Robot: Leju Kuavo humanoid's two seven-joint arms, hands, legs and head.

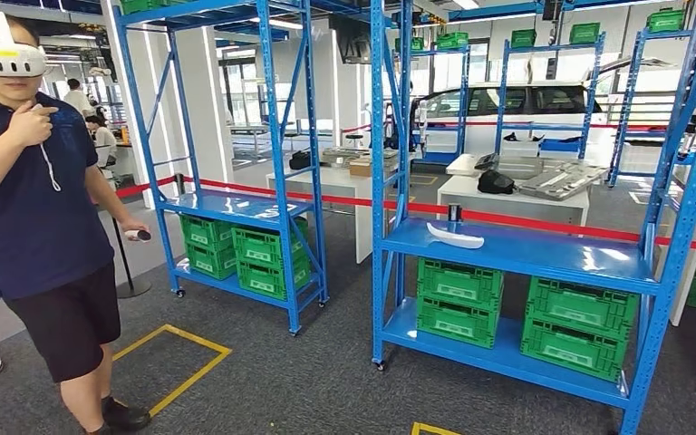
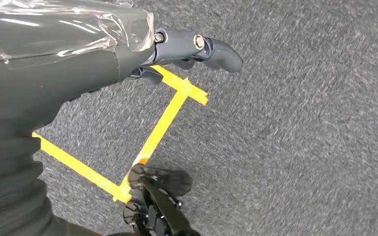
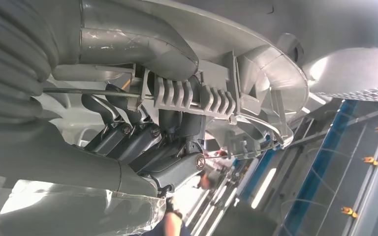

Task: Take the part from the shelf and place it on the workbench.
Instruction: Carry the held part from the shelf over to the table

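A large pale grey moulded part (image 3: 256, 64) is being held by the right hand (image 3: 147, 147), whose dark fingers are being curled around a thin bar on its ribbed underside. The part's long axis is being carried across the right wrist frame from upper left towards the right edge.

The left hand (image 2: 177, 49) is being hung over grey carpet crossed by yellow tape (image 2: 162, 128). Nothing is being seen in it, but the spread of its fingers cannot be told.

In the head frame a white workbench (image 1: 507, 207) is being seen right of centre, beyond the blue shelf (image 1: 526, 254), on which a slim white piece (image 1: 455, 236) is lying lengthwise. The placing is therefore being judged as the right arm's work, with the shelf being skirted first.
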